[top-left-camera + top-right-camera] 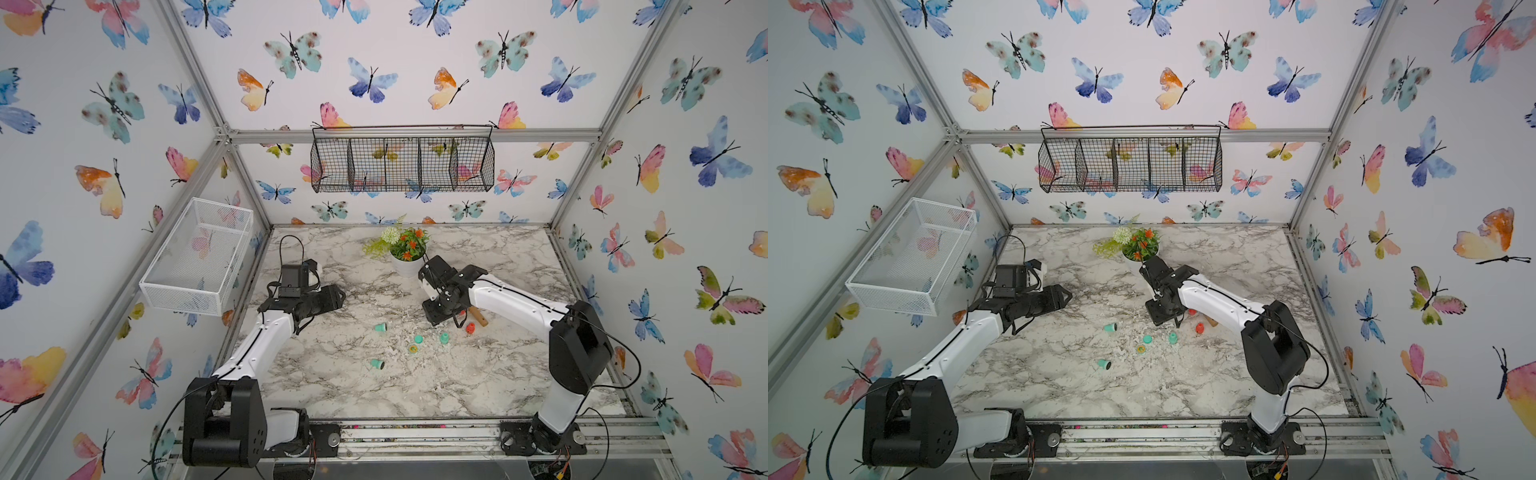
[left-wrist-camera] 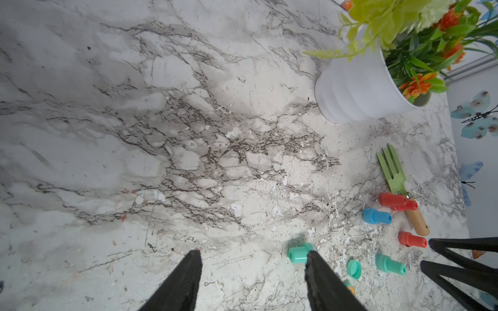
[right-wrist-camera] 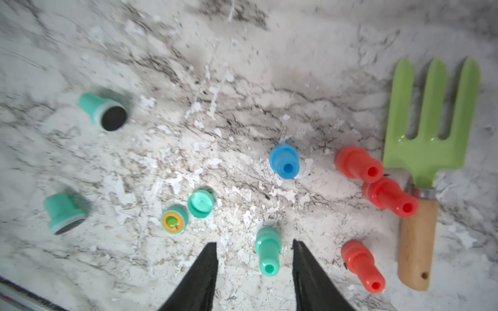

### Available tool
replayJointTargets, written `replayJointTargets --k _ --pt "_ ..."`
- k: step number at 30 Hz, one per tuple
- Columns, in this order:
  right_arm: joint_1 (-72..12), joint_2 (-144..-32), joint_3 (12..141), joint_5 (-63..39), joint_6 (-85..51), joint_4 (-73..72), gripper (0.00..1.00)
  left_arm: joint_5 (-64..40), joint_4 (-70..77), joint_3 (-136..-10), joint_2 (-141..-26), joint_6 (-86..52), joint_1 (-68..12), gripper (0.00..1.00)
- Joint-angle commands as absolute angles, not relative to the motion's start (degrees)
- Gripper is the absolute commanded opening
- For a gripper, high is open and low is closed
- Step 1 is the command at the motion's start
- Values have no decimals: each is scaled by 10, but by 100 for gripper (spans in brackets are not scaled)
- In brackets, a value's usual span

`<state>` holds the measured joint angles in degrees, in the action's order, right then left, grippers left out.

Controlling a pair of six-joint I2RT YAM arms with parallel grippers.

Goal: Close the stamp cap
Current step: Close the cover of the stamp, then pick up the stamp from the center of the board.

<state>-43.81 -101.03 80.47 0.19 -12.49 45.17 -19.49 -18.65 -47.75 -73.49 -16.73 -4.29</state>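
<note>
Your right gripper [image 3: 254, 242] moves above the table with its jaws partly open and empty, not yet around the upright teal plastic stamp [image 3: 267, 250] below. Your left gripper [image 2: 253, 251] hovers half open, also empty. The loose round teal cap [image 3: 200, 203] lies on the table below, within easy reach for capping.
</note>
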Motion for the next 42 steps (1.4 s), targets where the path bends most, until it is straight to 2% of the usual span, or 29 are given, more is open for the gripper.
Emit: replayJointTargets --k 1,9,12,19,23,33,42 --pt "-441 -998 801 -55 -67 423 46 -204 -202 -480 -726 -158 -43 64" --pt "-448 -1023 796 -155 101 290 43 -189 -212 -479 -717 -157 -43 64" --pt "-463 -1055 820 -156 135 262 42 -172 -217 -479 -716 -163 -37 64" --pt "-512 -1207 994 -94 138 382 38 -240 -200 -461 -720 -189 53 64" --pt "-536 -1258 1044 -73 135 399 38 -249 -190 -460 -720 -195 69 63" --pt "-557 -1346 1113 -45 126 454 38 -252 -184 -455 -715 -198 70 63" --pt "-562 -1346 1102 16 118 493 36 -256 -183 -454 -716 -198 70 63"
